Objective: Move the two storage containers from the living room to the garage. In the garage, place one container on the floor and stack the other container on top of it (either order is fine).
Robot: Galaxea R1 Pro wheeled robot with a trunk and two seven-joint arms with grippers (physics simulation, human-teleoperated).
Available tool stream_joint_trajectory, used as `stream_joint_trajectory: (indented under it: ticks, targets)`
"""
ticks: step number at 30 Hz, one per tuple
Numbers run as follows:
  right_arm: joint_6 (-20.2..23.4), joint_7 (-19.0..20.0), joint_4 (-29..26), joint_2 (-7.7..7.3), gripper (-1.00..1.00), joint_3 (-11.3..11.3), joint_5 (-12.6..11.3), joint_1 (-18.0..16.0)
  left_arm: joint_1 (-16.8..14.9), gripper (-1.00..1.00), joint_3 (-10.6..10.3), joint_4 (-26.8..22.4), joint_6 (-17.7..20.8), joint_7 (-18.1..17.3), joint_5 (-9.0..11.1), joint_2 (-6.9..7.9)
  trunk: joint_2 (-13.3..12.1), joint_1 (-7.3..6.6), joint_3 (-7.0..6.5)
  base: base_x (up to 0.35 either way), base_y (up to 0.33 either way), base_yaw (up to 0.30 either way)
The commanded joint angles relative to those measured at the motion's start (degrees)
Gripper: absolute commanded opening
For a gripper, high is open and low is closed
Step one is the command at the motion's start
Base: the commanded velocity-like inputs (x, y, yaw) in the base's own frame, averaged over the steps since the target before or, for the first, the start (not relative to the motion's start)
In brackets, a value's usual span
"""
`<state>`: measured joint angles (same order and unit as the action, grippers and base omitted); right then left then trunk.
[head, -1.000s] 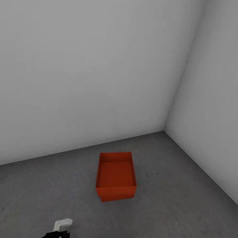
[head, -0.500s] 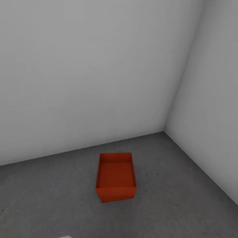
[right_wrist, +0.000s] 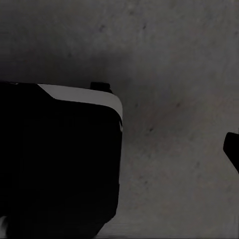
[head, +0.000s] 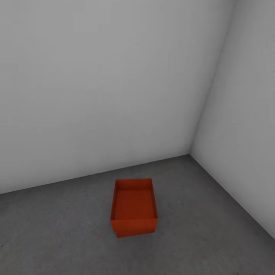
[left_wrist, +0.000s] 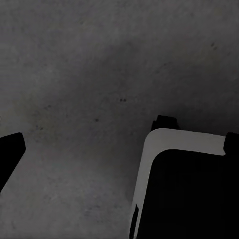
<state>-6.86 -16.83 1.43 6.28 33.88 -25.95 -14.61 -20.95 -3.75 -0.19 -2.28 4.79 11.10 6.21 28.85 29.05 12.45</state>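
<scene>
Over on your left side, the left gripper (left_wrist: 74, 164) hangs above mottled dark grey concrete floor (left_wrist: 99, 59), its black fingers spread wide with bare floor showing between them. Moving to the middle, the head view has a stack of two orange-red bins (head: 134, 206) sitting on that same rough floor (head: 57, 229) near the corner, smooth-walled, boxy and open-topped, the upper bin (head: 134, 202) nested on the lower bin (head: 133, 229). Plain matte grey-white walls (head: 95, 84) meet just behind it. On your right, the right gripper (right_wrist: 174, 144) is also spread apart over speckled concrete, holding nothing.
</scene>
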Motion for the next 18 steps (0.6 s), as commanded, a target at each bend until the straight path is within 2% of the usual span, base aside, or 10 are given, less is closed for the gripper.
stream_joint_trajectory:
  ticks: [1,3,5,9,18]
  targets:
    - [-0.30,0.89,0.15,0.05,1.00,0.48,-0.59,0.13,0.13,1.00,-0.43,0.05,-0.15,0.06,0.48,0.01,0.08,0.02,0.00,0.000,0.000,0.000]
    - [-0.20,2.62,0.17,0.05,1.00,0.48,-0.64,0.33,0.56,1.00,-0.42,0.03,-0.06,-0.75,0.44,0.02,0.08,0.02,-0.18,0.000,0.000,0.000]
    - [-0.04,3.91,0.21,0.00,1.00,0.48,-0.66,0.42,0.86,1.00,-0.41,0.03,0.06,-3.36,0.47,0.11,0.08,0.02,-0.36,0.000,0.000,0.000]
    - [0.09,4.74,0.24,0.01,1.00,0.48,-0.68,1.04,1.05,1.00,-0.45,0.09,0.42,-6.33,0.49,0.24,0.08,0.02,-0.71,0.000,0.000,0.000]
    - [-0.19,4.96,0.24,0.05,1.00,0.48,-0.66,3.11,3.22,1.00,-0.45,0.02,0.29,-7.44,0.33,-0.07,0.08,0.02,-1.52,0.000,0.000,0.000]
